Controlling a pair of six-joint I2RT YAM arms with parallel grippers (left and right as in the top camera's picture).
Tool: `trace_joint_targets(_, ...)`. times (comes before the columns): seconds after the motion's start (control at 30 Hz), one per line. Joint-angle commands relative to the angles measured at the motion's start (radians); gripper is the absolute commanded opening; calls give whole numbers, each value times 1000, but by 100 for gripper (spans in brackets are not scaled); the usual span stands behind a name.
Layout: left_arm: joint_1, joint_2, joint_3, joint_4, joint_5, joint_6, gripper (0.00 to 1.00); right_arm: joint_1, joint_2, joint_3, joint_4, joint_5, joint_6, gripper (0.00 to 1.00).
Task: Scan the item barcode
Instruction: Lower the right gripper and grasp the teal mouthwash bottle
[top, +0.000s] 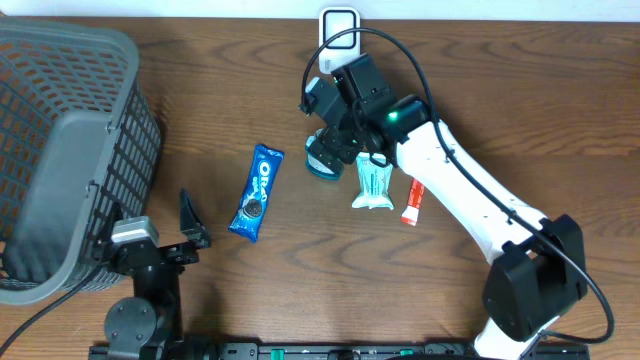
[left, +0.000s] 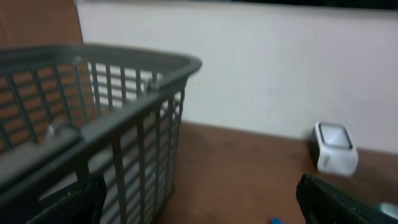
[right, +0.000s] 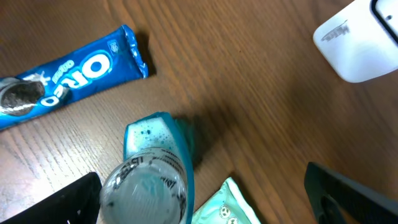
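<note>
Only the overhead view takes in the whole table (top: 300, 290): the grey basket (top: 70, 150) at the left edge, an Oreo pack (top: 257, 192) near the middle, and right of it a teal bottle (top: 321, 160), a mint-green pouch (top: 373, 186) and a red tube (top: 413, 203), with the white scanner (top: 340, 24) at the far edge. The right wrist view alone shows the bottle's clear cap end-on and the bare wood between bottle and scanner. The left wrist view shows mostly the basket wall, close on its left. The right arm (top: 470, 190) reaches diagonally from the near right corner, and the right gripper (right: 202, 180) hangs over the bottle with its jaws spread wide, holding nothing. The left gripper (left: 200, 186) is raised by the basket at the near edge, equally wide open and empty. Open wood lies between the Oreo pack and the basket.
</note>
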Motion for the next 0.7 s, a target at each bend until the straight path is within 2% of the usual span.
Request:
trace_joint_targets(0.0,3,2,-3,-39,8,-24,98,21,23,23,5,-3,-24,99)
trace_joint_targets(0.33,3,2,-5,-101,8,-32,98,32,130,23,60,-2,-11,98)
trace_joint_targets(0.4,3,2,-4,-120,8,-32,98,32,137,23,77,-3,-4,89)
trace_joint_targets(0.53,3,2,-4,-171,8,-32,98,32,137,23,110,-3,12,64)
trace_joint_targets(0.67,3,2,-5,-195,7,-31,98,32,142,23,114,-7,28,60)
